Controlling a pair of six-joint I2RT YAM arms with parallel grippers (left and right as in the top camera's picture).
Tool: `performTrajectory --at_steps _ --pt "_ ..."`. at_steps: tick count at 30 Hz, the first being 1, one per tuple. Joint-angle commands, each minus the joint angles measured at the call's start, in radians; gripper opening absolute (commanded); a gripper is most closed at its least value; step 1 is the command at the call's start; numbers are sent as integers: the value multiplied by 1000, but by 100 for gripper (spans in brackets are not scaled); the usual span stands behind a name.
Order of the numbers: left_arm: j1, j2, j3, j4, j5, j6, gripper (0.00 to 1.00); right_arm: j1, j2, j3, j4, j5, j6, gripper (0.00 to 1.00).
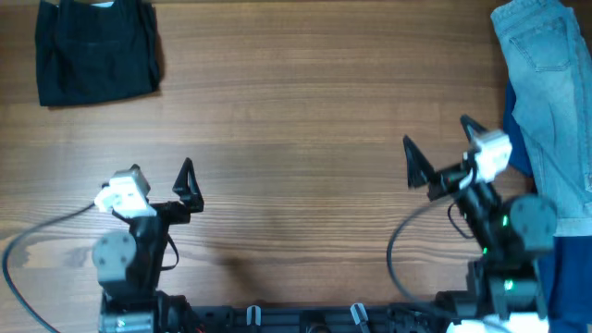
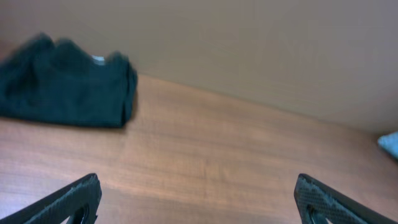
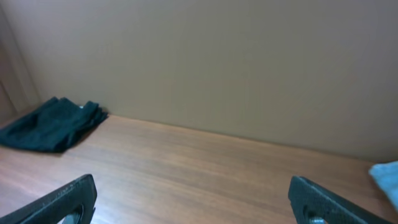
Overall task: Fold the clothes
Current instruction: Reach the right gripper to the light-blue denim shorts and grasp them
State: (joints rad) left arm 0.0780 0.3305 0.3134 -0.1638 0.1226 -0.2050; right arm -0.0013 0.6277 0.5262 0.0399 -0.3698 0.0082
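Near the front edge of the wooden table, on the robot's left side, the left gripper is held over bare wood. Its two black fingers are spread wide apart, with nothing between them. A grey cable loops away from this arm across the table's front left corner.

On the robot's right side the right gripper is also spread wide and holds nothing. It points toward the far side of the table. In the overhead view it sits just beside the clothing at the right edge, but contact cannot be judged.

The light-blue denim shorts lie along the right edge of the table, running from the far right corner toward the right arm, and are partly cut off by the frame. A stitched pocket shows near their far end. They rest on a royal-blue garment, which shows at their inner edge and again beside the right arm's base. In both wrist views only a pale blue sliver of the shorts shows at the right border.

A black garment lies bunched in the far left corner, well apart from both arms and from the shorts. Behind the table stands a plain tan wall.
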Motion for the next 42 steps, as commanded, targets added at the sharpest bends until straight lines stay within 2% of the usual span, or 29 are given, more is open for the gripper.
performTrajectory --at_steps 1,6,12,19,24,29,33,37,40,42 --pt "5 199 173 -70 38 -8 100 0 183 200 -69 -51 18 100" --pt "5 456 382 -207 38 -8 100 0 414 454 -263 -50 16 100" --pt "5 739 624 -386 45 -8 100 0 640 646 -412 -50 -56 100" --pt "5 1081 875 -631 45 18 100 0 802 687 -429 -27 -230 100" --pt "5 1246 899 -635 45 18 100 0 861 686 -413 -13 -212 100" --pt "5 1352 899 -637 45 17 100 0 872 686 -395 -6 -163 100" --pt "5 1382 898 -629 45 17 100 -26 872 686 -330 225 -67 100" --pt "4 1382 898 -635 62 9 100 -144 903 686 -212 379 46 100" --pt "4 1382 898 -641 114 10 100 -273 953 686 -163 381 123 100" --pt "4 1382 898 -640 117 10 100 -349 995 686 -145 381 126 100"
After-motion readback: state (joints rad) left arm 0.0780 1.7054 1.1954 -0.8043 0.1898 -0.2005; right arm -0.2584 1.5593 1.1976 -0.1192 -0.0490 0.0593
